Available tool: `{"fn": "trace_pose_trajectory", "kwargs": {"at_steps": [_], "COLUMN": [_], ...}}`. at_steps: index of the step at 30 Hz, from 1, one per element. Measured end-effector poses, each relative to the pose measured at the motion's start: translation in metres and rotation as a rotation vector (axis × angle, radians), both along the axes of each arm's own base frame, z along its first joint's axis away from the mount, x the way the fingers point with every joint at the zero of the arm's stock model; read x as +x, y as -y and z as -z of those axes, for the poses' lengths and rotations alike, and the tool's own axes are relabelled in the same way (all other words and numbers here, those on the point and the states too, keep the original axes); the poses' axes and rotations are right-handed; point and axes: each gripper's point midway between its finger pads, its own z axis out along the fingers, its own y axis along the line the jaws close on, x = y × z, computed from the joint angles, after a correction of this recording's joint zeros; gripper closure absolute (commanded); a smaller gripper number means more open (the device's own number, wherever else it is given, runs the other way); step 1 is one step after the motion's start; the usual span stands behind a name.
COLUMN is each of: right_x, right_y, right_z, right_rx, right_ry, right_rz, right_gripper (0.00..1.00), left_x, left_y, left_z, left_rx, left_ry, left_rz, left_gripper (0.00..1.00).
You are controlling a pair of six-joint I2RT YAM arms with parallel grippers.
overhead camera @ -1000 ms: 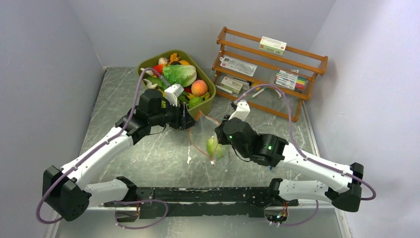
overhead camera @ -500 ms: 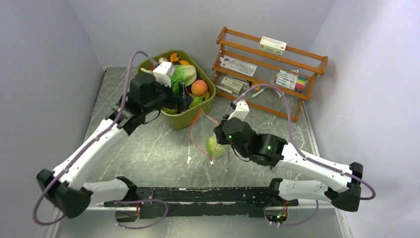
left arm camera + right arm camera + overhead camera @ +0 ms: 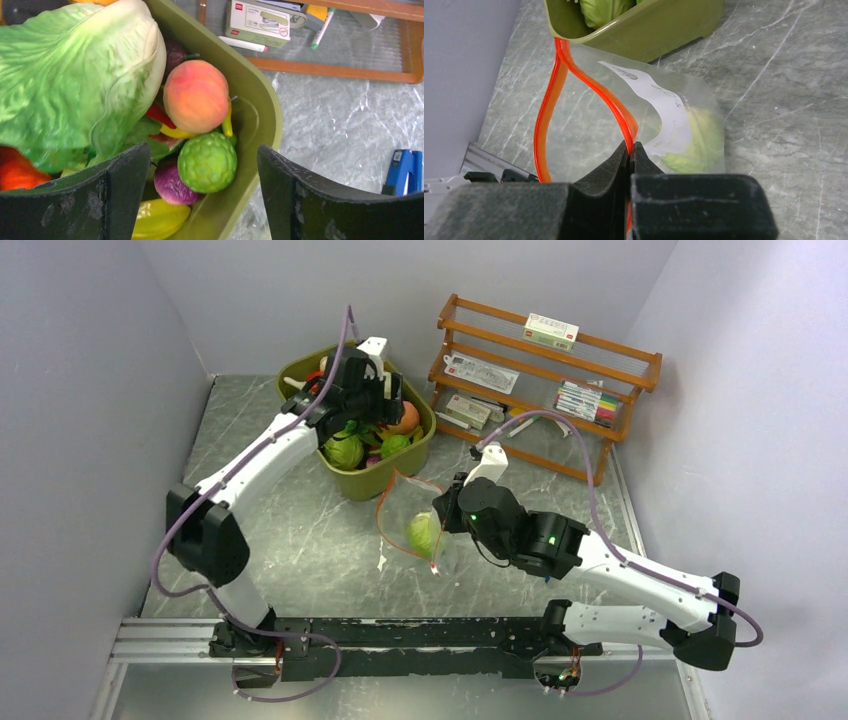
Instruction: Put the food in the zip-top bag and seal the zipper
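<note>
The clear zip-top bag (image 3: 410, 525) lies in front of the olive tub (image 3: 385, 480), its mouth open, with a green cabbage (image 3: 423, 533) inside. My right gripper (image 3: 447, 510) is shut on the orange-red zipper strip (image 3: 549, 105) at the bag's near edge (image 3: 630, 146). My left gripper (image 3: 385, 405) hangs open and empty over the tub. In the left wrist view its open fingers (image 3: 202, 155) straddle a bumpy green fruit (image 3: 207, 161) and a purple ball (image 3: 170, 182), with a peach (image 3: 196, 96) and leafy lettuce (image 3: 65, 75) just beyond.
A wooden rack (image 3: 545, 370) with boxes and markers stands at the back right. A blue-handled tool (image 3: 402, 170) lies on the table right of the tub. Grey walls close in on the left and right.
My left arm has left the bag's mouth and swung back and up over the tub. My right gripper has kept its hold on the zipper, and the bag has shifted slightly.
</note>
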Motion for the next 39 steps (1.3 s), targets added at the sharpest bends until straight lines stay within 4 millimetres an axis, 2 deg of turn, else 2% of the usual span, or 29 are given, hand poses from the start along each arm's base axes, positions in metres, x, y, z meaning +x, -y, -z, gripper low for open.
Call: {"fn": "trace_pose_trajectory", "kwargs": {"at_steps": [6, 10, 15, 24, 34, 39], "right_x": [-0.001, -0.001, -0.002, -0.002, -0.002, -0.002], "right_y": [0.000, 0.000, 0.000, -0.001, -0.001, -0.001], "right_z": [-0.001, -0.001, -0.001, 0.001, 0.002, 0.002], "right_rx": [0.008, 0.008, 0.010, 0.006, 0.005, 0.007], "right_ry": [0.000, 0.000, -0.002, -0.004, -0.005, -0.006], "right_rz": [-0.004, -0.005, -0.009, -0.010, -0.010, -0.009], "right_gripper": [1.00, 1.00, 1.00, 1.00, 1.00, 1.00], "left_x": [0.028, 0.040, 0.047, 0.052, 0.059, 0.059], "left_y": [0.015, 0.023, 0.027, 0.030, 0.034, 0.034], "left_z": [0.032, 0.060, 0.079, 0.083, 0.090, 0.090], "left_rx": [0.032, 0.057, 0.073, 0.074, 0.073, 0.071], "left_ry": [-0.043, -0.086, -0.113, -0.115, -0.113, -0.113], "left_rz": [0.001, 0.001, 0.001, 0.001, 0.002, 0.003], "left_gripper": [0.17, 0.16, 0.16, 0.17, 0.40, 0.44]}}
